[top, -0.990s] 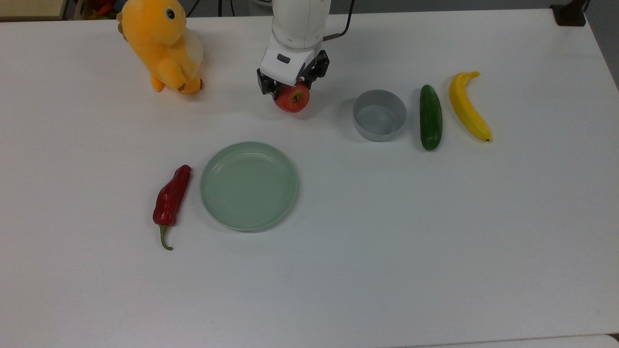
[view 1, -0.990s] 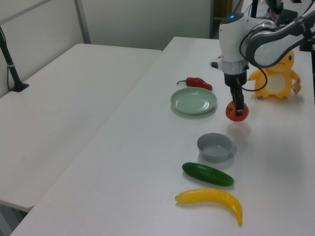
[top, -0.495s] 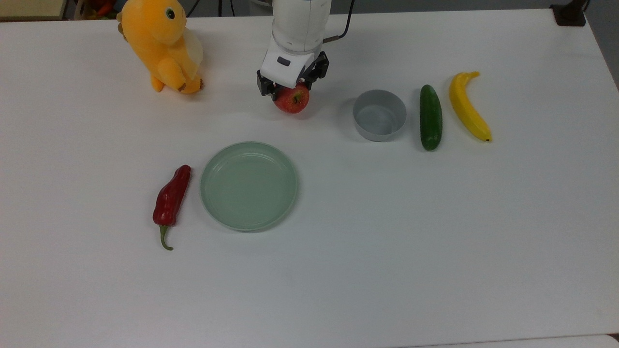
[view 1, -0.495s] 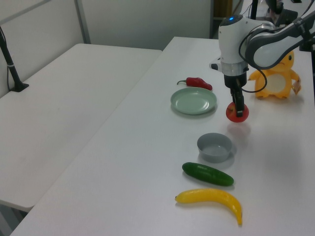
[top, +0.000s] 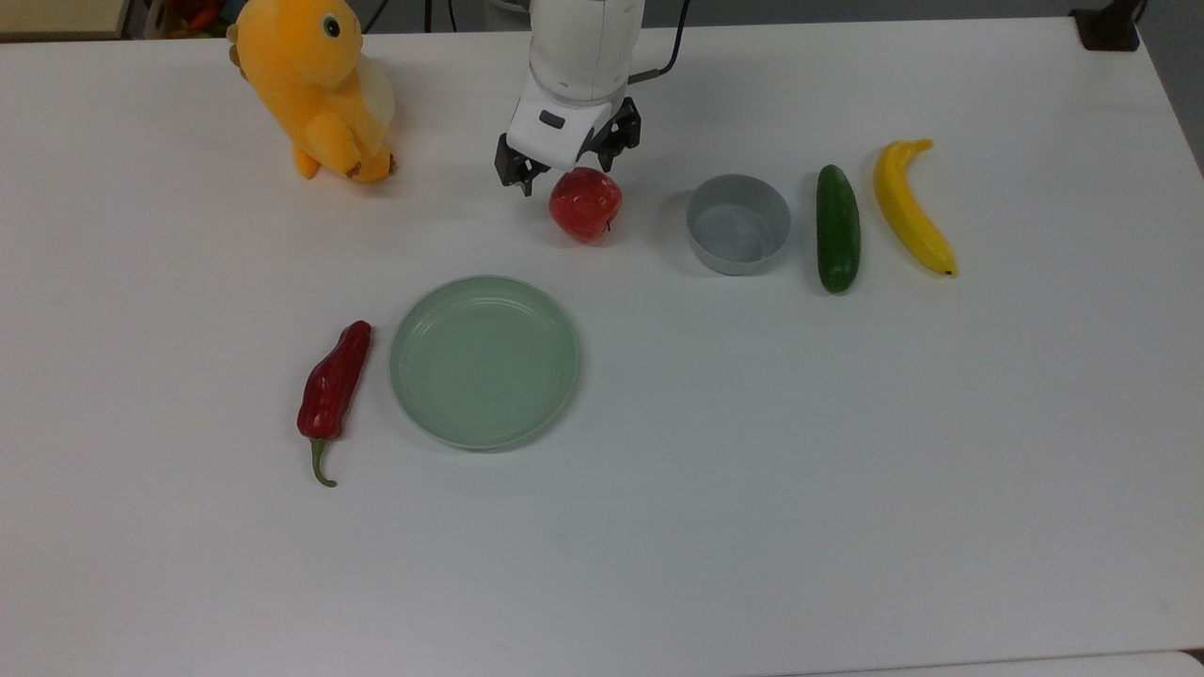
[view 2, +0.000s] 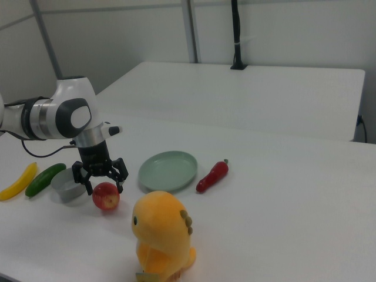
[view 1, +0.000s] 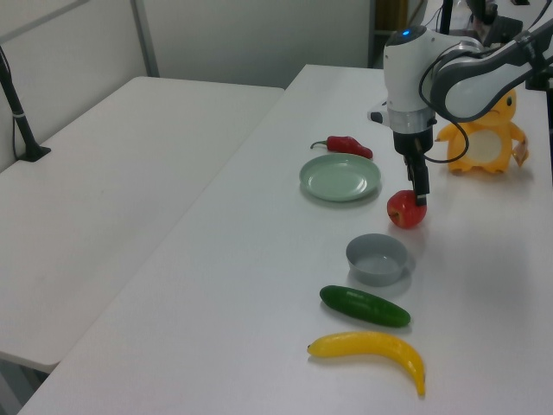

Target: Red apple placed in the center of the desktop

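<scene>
Judging release done: claw (top: 564, 167) spread open, gripping nothing, hovering just above the apple (top: 585, 204), which sits on the worktop (top: 752, 470) just beside the grey bowl (top: 738, 224), toward the plate (top: 484, 361); only retreat looks left.

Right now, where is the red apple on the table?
In the top view, the red apple rests on the white desktop, just below the open gripper, between the grey bowl and the yellow plush toy.
</scene>
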Robot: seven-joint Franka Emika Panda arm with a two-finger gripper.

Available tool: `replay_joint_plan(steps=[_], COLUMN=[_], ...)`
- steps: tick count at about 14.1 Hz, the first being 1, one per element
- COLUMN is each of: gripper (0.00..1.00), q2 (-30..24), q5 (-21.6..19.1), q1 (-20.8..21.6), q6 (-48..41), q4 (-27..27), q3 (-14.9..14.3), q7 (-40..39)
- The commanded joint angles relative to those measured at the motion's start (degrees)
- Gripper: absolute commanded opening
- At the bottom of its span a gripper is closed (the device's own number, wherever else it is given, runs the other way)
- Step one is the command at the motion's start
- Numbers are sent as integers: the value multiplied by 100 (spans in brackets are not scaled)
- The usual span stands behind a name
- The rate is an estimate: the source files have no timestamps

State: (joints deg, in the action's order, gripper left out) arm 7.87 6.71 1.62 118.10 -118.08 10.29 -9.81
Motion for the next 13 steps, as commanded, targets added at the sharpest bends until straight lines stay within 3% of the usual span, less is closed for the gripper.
replay_joint_plan(steps=[1,9,13], gripper=[100,100,100], q2=[-49,-215,-444], q5=[67,41,-65], q1=[-30,-30,14], q6=[20,-76,-348], q4=[-22,171,610], q3=[17,17,26], q7=[-91,-65,-38])
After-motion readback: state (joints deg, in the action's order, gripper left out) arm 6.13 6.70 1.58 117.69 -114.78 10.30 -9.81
